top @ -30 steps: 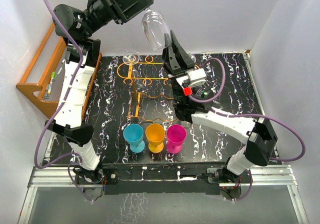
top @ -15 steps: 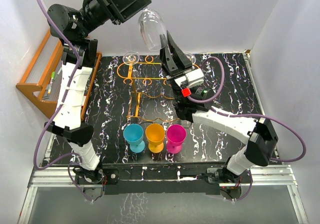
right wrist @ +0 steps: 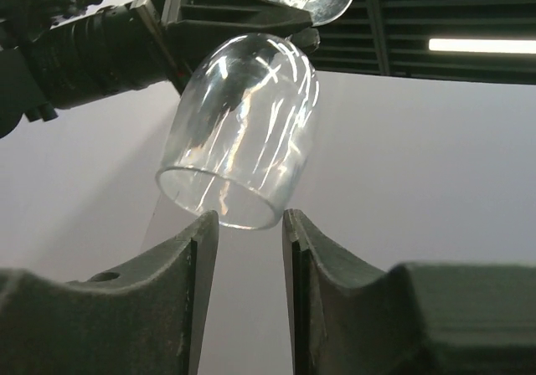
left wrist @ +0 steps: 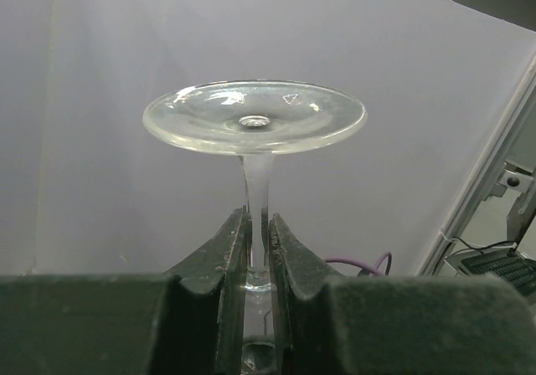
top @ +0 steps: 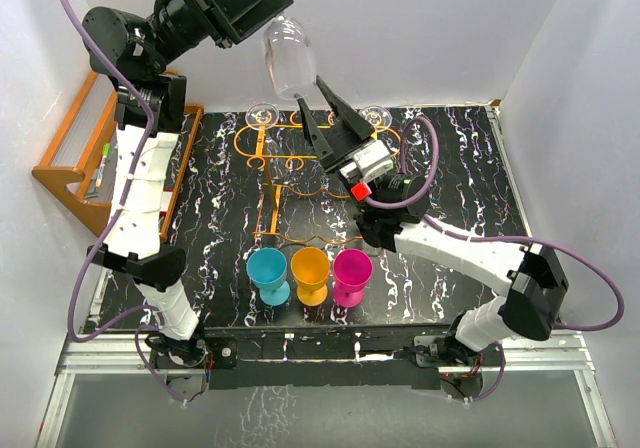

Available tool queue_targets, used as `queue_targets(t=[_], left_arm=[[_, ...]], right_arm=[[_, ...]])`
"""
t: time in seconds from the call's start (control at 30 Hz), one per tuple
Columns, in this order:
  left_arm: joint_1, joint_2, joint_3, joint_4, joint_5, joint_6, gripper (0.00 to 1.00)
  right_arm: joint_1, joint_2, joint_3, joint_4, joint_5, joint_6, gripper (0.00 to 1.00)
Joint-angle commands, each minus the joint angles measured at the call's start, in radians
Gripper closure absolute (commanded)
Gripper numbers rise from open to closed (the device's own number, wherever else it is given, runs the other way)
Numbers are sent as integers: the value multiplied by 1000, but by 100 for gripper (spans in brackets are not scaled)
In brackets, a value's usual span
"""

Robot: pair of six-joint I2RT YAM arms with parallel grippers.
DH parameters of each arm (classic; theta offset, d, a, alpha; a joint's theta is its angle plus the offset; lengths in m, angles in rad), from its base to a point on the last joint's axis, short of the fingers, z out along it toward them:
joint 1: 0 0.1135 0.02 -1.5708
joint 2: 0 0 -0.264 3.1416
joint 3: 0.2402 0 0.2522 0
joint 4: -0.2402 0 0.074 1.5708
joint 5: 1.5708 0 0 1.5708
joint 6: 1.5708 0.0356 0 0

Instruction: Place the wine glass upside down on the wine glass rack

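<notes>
Inverted, the wine glass hangs high above the worktop's far edge, its stem pinched in the left gripper. The right gripper is spread-fingered beneath the bowl. Seating it on the wine glass rack is not yet done.

Wine glass aloft, rack below.

We see the clear wine glass turned upside down and tilted, with its open mouth low and its round foot high. It is held well above the table by its thin stem, which is pinched in the left gripper. The bowl is empty. From the top view it hangs over the far middle of the wine glass rack without touching it. Our rack is orange wire, with a straight-sided top frame, small ring slots and thin legs.
</notes>
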State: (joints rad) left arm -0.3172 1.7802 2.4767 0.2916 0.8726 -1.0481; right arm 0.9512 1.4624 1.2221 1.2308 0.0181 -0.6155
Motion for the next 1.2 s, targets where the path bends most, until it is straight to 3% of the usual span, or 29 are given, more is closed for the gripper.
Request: queue_targets(t=[0.0,0.1,0.2,0.43,0.63,0.8,0.9,1.07,1.17], left_arm=[[13,-31,22,62,-70,16,100],[14,-29,25,103,-68,-21,100],[15,-35,46,45,-48,58,100],[17,-111,76,-299,81,432,100],[17,-252,-35,-744,44,901,100],[17,-395,-202,-1045,-19,1207,100],[44,-508,-398,-1132,-74,1349,100],[106,-720,-777,-1106,-81,1543,100],[120,-828,-989,-977,-101,1580,100]], right_arm=[[10,-45,-42,-32,-41,3,59],[11,-65,-73,-31,-44,-6,55],[10,-109,-115,-47,-40,-7,53],[10,-336,-279,-101,12,80,51],[9,-505,-359,-244,60,79,53],[10,-591,-422,-274,106,98,53],[11,-610,-440,-289,130,100,53],[11,-622,-483,-239,156,124,53],[10,-621,-499,-205,171,136,53]])
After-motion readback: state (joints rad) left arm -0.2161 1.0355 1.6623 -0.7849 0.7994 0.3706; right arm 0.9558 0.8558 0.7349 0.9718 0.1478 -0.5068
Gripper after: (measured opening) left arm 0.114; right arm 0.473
